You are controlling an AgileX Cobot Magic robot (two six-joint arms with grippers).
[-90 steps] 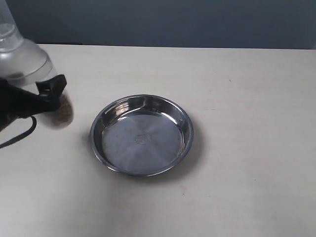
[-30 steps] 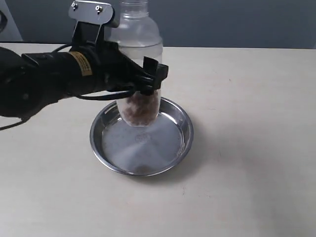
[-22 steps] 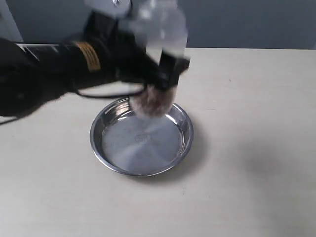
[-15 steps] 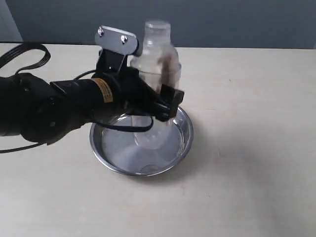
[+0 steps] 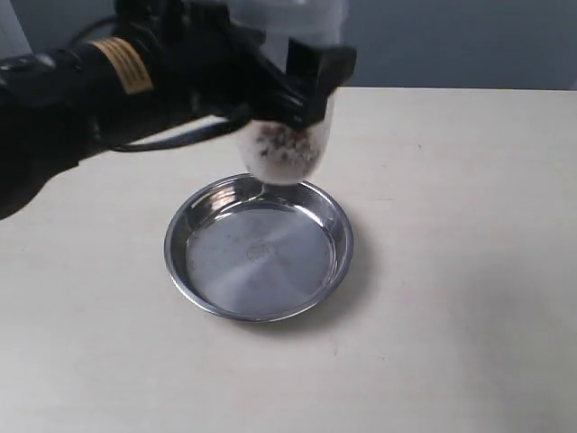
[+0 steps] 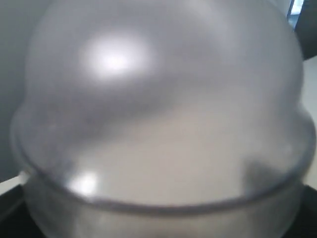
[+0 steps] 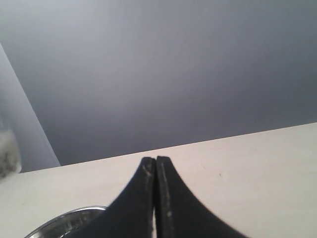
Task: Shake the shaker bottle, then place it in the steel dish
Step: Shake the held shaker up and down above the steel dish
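In the exterior view the shaker bottle (image 5: 287, 149), clear frosted plastic with brown granules, hangs in the air above the far rim of the steel dish (image 5: 259, 248). My left gripper (image 5: 302, 77) is shut on the bottle's body, with the black arm coming in from the left. The bottle's top is cut off by the frame edge. The bottle's domed shoulder (image 6: 163, 99) fills the left wrist view, blurred, and hides the fingers. My right gripper (image 7: 155, 161) is shut with nothing in it, low over the table; the dish's rim (image 7: 64, 220) shows beside it.
The beige table (image 5: 451, 225) spreads around the dish. A dark grey wall (image 5: 451, 41) runs behind the table's far edge. A blurred part of the bottle (image 7: 7, 148) shows at the edge of the right wrist view.
The left gripper carried the bottle from the far left to over the dish. In the last second it has bobbed up and down; now it is higher than half a second ago, granules thrown about.
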